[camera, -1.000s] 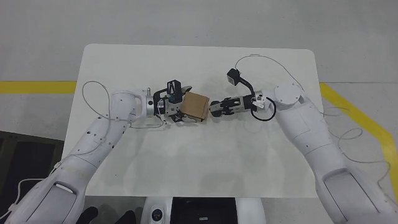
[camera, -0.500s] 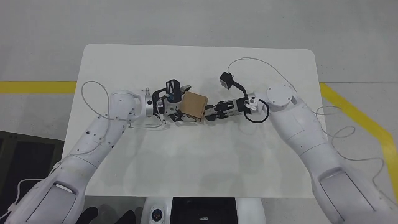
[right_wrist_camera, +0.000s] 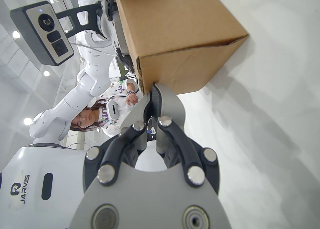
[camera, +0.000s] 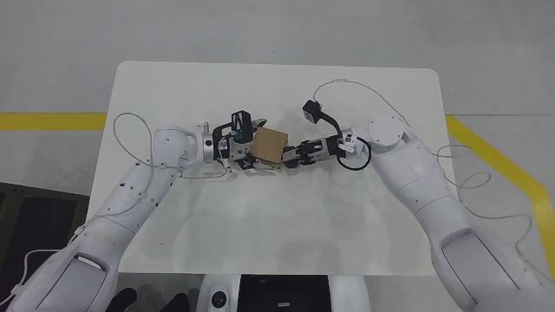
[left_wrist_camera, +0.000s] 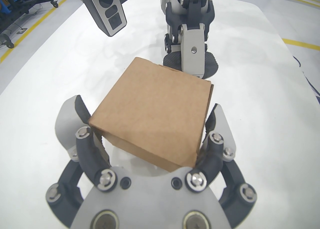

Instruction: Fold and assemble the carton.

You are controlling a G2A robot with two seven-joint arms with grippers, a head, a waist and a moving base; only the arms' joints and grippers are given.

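Carton [camera: 270, 146] is up above the middle of the table [camera: 347, 225], squared into a box and clamped by our left gripper [left_wrist_camera: 146, 112]. In the last second our right gripper [right_wrist_camera: 152, 91], fingers pinched together, has closed in to touch its far face. We judge it is pressing a flap home.

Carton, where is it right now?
In the top view, the carton is up above the table between the left gripper holding it and the right gripper touching it.

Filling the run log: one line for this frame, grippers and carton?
carton: boxed up, above table | left gripper: clamps carton's sides | right gripper: shut, tip at carton's opposite end
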